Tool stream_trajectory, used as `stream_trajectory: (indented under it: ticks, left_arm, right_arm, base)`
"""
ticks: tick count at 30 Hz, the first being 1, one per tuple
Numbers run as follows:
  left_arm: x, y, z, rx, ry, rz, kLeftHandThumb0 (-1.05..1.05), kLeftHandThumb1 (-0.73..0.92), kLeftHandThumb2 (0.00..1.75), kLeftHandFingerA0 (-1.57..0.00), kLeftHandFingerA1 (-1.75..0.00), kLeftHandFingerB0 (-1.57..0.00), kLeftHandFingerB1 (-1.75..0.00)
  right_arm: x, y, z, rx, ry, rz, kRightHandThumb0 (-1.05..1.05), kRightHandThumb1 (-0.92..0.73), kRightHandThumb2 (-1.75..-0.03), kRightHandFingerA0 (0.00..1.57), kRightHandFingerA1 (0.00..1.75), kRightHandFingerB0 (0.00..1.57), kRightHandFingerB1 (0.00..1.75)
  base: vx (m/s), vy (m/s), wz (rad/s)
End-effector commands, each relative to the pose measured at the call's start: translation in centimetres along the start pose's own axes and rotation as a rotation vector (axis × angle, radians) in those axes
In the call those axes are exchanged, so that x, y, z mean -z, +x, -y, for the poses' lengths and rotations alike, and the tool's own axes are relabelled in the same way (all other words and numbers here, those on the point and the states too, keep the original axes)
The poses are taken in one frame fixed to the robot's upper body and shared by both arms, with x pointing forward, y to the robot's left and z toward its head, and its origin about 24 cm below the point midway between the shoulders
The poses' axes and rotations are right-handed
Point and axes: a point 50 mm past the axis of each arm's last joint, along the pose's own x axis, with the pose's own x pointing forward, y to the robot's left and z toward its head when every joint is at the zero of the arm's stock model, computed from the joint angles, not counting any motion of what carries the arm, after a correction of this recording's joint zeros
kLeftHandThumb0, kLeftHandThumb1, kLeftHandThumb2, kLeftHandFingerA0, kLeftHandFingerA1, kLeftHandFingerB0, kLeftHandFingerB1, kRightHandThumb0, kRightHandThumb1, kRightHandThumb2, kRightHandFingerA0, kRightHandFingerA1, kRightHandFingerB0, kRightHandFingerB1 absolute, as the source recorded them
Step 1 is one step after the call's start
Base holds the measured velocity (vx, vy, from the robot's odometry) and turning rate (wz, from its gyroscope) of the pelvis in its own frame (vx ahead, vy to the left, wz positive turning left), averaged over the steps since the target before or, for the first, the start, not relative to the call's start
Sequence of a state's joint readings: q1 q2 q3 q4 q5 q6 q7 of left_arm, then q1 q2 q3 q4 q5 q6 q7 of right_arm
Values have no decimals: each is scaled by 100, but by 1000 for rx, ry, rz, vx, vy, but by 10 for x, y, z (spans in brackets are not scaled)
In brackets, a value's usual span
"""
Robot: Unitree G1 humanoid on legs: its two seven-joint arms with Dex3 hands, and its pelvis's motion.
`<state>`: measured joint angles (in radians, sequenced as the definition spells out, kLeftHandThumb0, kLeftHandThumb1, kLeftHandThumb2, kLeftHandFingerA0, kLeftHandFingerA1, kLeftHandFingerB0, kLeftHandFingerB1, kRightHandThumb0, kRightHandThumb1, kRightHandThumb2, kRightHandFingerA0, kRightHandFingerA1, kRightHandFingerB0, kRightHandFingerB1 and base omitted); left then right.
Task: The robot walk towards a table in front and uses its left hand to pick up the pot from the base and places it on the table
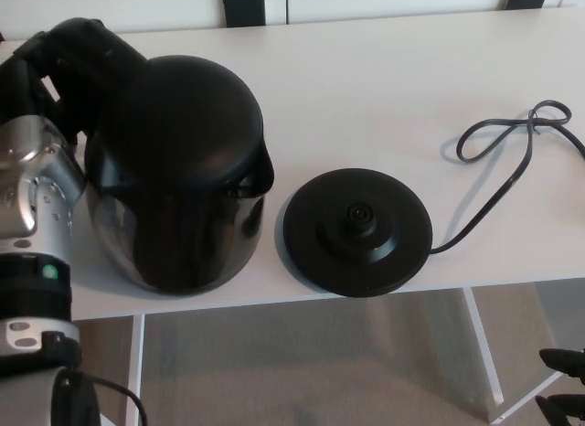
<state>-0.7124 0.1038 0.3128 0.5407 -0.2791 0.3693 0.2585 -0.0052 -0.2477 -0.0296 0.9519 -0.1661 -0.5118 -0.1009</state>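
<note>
**Pot left of its base**

Head view: it is held just above the white table, just beside the base, not touching. The left robot hand seems clamped on its far-left side, the grip itself hidden. The right robot hand barely shows, near right; I cannot tell its state.

The pot is shiny black all over, the round base at 5 o'clock is black too, and the cord looping off at 3 o'clock is dark grey-black. The table under them is plain white with no pattern, and the floor at 6 o'clock is pale grey-brown. The left hand at 10 o'clock is black, and its arm is silver with a black band and a tiny green dot.
</note>
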Motion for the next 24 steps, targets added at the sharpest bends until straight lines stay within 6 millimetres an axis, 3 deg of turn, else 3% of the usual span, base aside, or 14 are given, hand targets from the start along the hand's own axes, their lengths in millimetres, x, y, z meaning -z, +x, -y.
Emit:
stream_trajectory:
  ticks: [1, 2, 3, 5, 8, 10, 13, 14, 16, 17, 20, 21, 24]
  left_arm:
    - [-11, 2, -2, 86, 91, 85, -48, 52, 61, -10, -31, -7, -20]
    - [-11, 2, -3, 105, 132, 85, -48, 52, 61, -10, -31, -7, -20]
    - [-12, 2, -5, 122, 204, 96, -48, 34, 67, 0, -8, 0, -11]
    - [-12, 2, -6, 123, 267, 105, -45, 34, 70, 0, -18, 0, -17]
    - [-12, 3, -7, 124, 286, 108, -45, 34, 70, 0, -18, 0, -17]
    - [-17, 5, -11, 88, 492, 104, -45, 32, 70, 0, -21, 0, -20]
    - [-17, 7, -17, 98, 566, 91, -45, 32, 71, 0, -23, 0, -21]
    - [-17, 7, -18, 104, 574, 93, -46, 40, 53, -1, -25, 0, -24]
    - [-17, 8, -19, 107, 581, 93, -46, 40, 53, -1, -25, 0, -24]
    - [-16, 8, -21, 116, 617, 90, -45, 32, 69, -1, -22, -2, -19]
    - [-14, 10, -25, 132, 674, 84, -45, 32, 69, -1, -22, -2, -19]
    - [-13, 11, -29, 131, 740, 69, -46, 40, 52, -6, -27, -2, -24]
    - [-13, 11, -31, 132, 781, 60, -49, 40, 53, -10, -28, -3, -24]
  right_arm:
    - [3, -2, 4, 20, 3, -12, -42, -63, -60, 72, 49, 57, 43]
    - [3, -2, 4, 20, 4, -15, -42, -63, -60, 72, 49, 57, 43]
    - [3, -1, 4, 19, 4, -16, -41, -63, -59, 72, 49, 57, 42]
    - [3, -1, 4, 18, 3, -14, -42, -64, -60, 72, 49, 57, 43]
    - [3, -1, 4, 18, 3, -13, -42, -64, -60, 72, 49, 57, 43]
    - [0, 1, 5, 21, 0, -3, -43, -63, -60, 73, 49, 57, 43]
    - [0, 1, 5, 17, 13, -3, -44, -62, -59, 72, 49, 56, 43]
    - [0, 1, 5, 19, 13, -3, -43, -62, -59, 72, 49, 57, 42]
    - [0, 1, 5, 19, 13, -4, -43, -62, -59, 72, 49, 57, 42]
    - [0, 1, 5, 20, 11, -3, -43, -63, -59, 72, 49, 56, 42]
    - [-1, 2, 5, 20, 9, -2, -43, -63, -59, 72, 49, 56, 42]
    - [-2, 2, 6, 20, 12, 6, -45, -63, -60, 72, 49, 56, 43]
    - [-2, 3, 6, 20, 7, 5, -44, -63, -60, 71, 49, 56, 42]
  base:
    - [0, 0, 0]
    - [0, 0, 0]
    - [0, 0, 0]
    - [0, 0, 0]
    - [0, 0, 0]
    - [0, 0, 0]
    - [0, 0, 0]
    - [0, 0, 0]
    - [0, 0, 0]
    - [0, 0, 0]
    - [0, 0, 0]
    - [0, 0, 0]
    - [0, 0, 0]
